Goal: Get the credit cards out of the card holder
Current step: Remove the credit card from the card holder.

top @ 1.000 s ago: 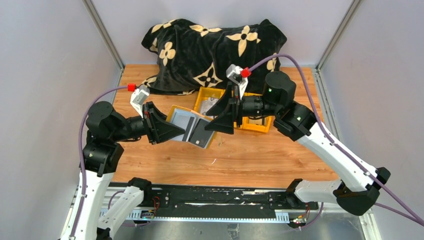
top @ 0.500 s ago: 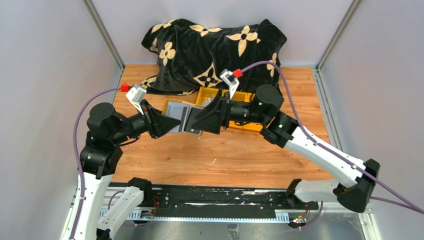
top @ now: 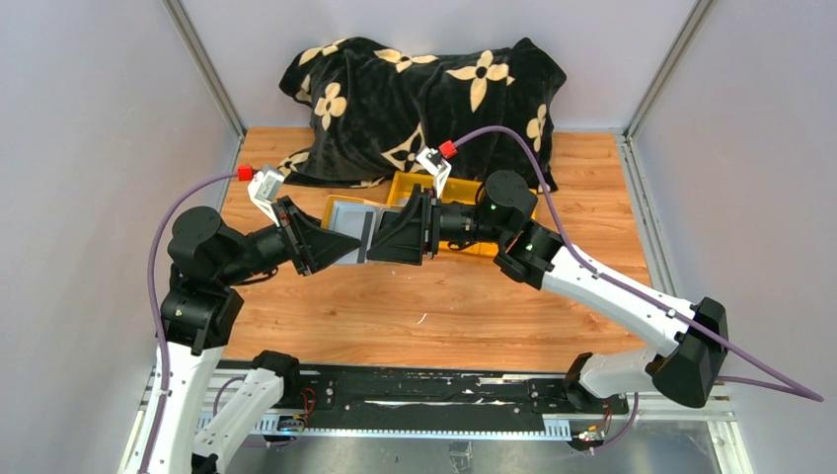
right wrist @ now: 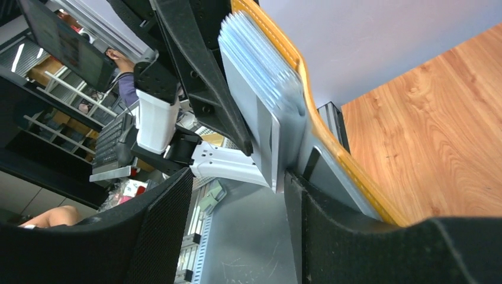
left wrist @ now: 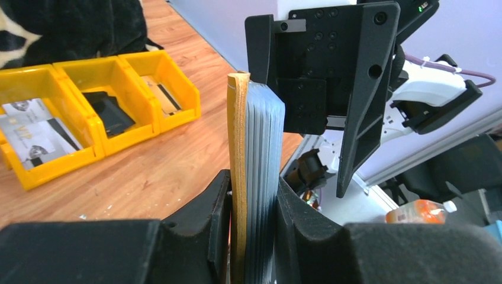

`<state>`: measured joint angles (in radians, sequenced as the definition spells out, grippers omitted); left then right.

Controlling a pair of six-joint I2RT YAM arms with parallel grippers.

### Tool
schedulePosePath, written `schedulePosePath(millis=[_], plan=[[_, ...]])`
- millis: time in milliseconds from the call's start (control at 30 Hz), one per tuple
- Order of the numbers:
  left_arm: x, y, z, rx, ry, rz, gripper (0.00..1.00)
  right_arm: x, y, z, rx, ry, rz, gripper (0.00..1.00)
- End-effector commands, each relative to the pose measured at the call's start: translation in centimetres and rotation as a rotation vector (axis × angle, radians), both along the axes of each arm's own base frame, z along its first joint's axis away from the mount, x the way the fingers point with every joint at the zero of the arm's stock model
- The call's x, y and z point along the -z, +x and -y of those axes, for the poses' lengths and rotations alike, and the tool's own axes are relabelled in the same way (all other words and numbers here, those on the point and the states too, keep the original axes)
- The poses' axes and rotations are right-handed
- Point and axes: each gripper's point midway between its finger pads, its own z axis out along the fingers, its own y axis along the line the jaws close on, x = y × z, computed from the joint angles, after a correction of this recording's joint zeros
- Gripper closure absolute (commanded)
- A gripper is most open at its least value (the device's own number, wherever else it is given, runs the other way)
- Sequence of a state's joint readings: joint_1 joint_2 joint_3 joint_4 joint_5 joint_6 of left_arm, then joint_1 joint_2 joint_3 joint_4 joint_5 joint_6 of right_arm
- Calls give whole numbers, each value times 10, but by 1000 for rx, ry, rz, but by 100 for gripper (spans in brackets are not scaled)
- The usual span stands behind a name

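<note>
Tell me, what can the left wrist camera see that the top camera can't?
Only the left wrist view shows cards lying inside the yellow bins. Only the top view shows the whole flowery blanket and the left arm. Both show the left gripper holding the card holder, with the right gripper right beside it.

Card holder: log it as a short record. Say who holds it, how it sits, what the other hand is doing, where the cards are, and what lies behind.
item: card holder, flat, face up, held up off the table, yellow flap on one side
held by: left hand, shut on it
other hand: right hand, open, at the holder's free end
cards: pale cards lie in one yellow bin; more are inside the holder
behind: black flowered blanket
</note>
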<state>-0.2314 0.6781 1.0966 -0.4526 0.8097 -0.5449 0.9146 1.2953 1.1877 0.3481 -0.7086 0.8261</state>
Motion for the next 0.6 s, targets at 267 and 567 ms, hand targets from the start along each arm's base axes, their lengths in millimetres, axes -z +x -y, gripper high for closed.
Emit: schedulePosePath(millis=[267,567], plan=[[-14,-43,16,267,-70,13,73,-2,7,-13,-6,18,-54,65],[-25,-60,17,337,-101,31,56,-8,8,-12,4,49,-49,86]])
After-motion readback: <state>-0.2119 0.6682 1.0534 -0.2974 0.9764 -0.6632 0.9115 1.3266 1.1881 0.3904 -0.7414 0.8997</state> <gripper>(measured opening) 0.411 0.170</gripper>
